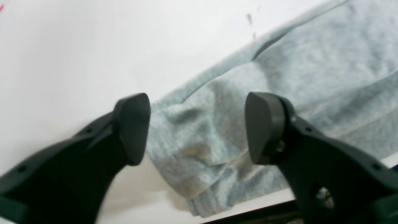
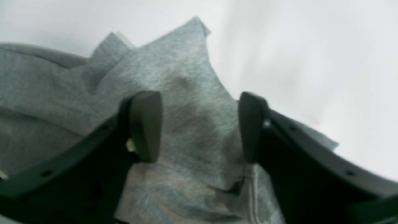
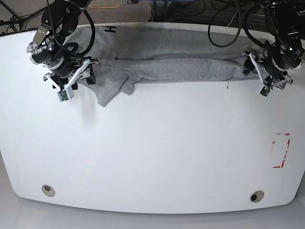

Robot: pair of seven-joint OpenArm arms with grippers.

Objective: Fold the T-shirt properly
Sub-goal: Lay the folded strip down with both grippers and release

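T-shirt (image 3: 167, 62) long axis across table (image 3: 152, 152) | left gripper (image 1: 197, 127) wide over one end | right gripper (image 2: 200, 126) wide over other end, holding nothing

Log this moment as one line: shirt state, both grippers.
T-shirt: bunched long strip at table's far edge | left gripper: open over shirt end, no grasp | right gripper: open over other end, no grasp

Heather-grey T-shirt (image 3: 167, 62) lies folded into a long wrinkled band across the table's far edge
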